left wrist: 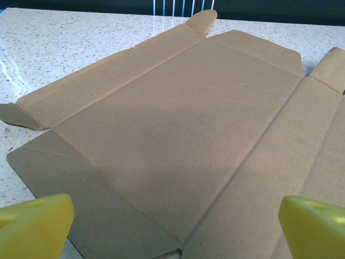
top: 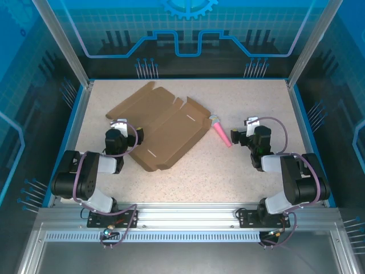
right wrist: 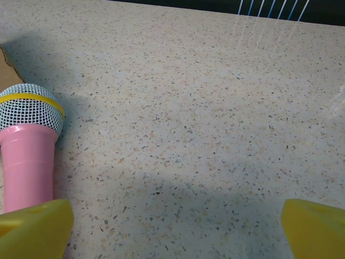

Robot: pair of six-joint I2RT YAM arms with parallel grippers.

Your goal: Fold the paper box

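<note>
Now both arms sit low and folded, elbows back toward the near rail, wrists reaching out over the table (top: 245,182). There are two arms, two grippers, one box and one toy microphone.

The left gripper (top: 136,136) points right and far, at the near-left edge of the box (top: 162,123). Its jaws are spread wide and hold nothing. In the left wrist view the two yellow fingers (left wrist: 32,221) stand at the bottom corners with the left gripper (left wrist: 178,226) over the cardboard.

The right gripper (top: 235,137) points left toward the microphone (top: 220,132), also spread wide with nothing between its jaws. In the right wrist view, its yellow fingers (right wrist: 318,229) frame bare table, and the microphone (right wrist: 27,156) lies beyond its left finger; pink handle, mesh head, yellow band.

The box (left wrist: 178,118) lies flat and unfolded, left of centre and toward the far side, turned on a diagonal. It is plain brown, with creases, side flaps and two slits showing. The microphone lies just right of it; whether they touch I cannot tell.
</note>
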